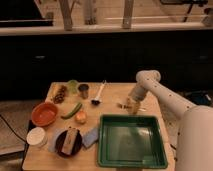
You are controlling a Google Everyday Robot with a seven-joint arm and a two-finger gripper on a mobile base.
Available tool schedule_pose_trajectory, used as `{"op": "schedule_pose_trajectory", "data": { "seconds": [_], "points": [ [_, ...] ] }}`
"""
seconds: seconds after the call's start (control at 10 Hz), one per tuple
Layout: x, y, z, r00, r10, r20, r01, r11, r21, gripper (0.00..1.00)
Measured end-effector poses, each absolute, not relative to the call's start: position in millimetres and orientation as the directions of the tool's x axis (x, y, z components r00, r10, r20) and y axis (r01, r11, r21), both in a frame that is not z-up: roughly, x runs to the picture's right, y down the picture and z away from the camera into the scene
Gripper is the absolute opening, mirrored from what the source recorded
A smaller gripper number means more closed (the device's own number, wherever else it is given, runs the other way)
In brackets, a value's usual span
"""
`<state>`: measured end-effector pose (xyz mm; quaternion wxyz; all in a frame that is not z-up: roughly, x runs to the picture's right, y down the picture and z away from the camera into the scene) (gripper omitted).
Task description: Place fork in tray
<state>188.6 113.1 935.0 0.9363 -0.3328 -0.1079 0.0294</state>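
Presently, the arm reaches in from the right side of the view, and the tool [131, 106] is lowered to the wooden surface [112, 107], just beyond the far rim of the tray [131, 142]. Whether the tool is released or clenched cannot be told. The fork [122, 105] lies on the surface just beside the tool, on its left, outside the tray and near the tray's far edge; whether the tool touches it cannot be told. The tray sits at the near right of the surface and appears to hold nothing. A white-handled utensil [98, 93] with a dark head lies to the left of the fork, apart from it. Further left stand a small dark cup [83, 91] and a pale green cup [73, 86], with a brown knobbly item [61, 93] beside them. An orange bowl [45, 113] rests at the left side, a green pod [72, 110] and a round orange item [81, 117] lying between it and the tray. At the near left are a white round container [36, 136], a dark plate [68, 141] carrying a brownish piece, and a blue item [91, 136] just beside the tray's left rim.
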Motion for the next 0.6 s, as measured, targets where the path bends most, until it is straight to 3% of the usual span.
{"op": "schedule_pose_trajectory", "data": {
  "seconds": [0.2, 0.6],
  "points": [
    [190.3, 115.1, 937.2, 0.974, 0.136, 0.183, 0.013, 0.771, -0.637, 0.52],
    [187.3, 115.4, 939.6, 0.972, 0.146, 0.187, 0.011, 0.76, -0.65, 0.07]
  ]
}}
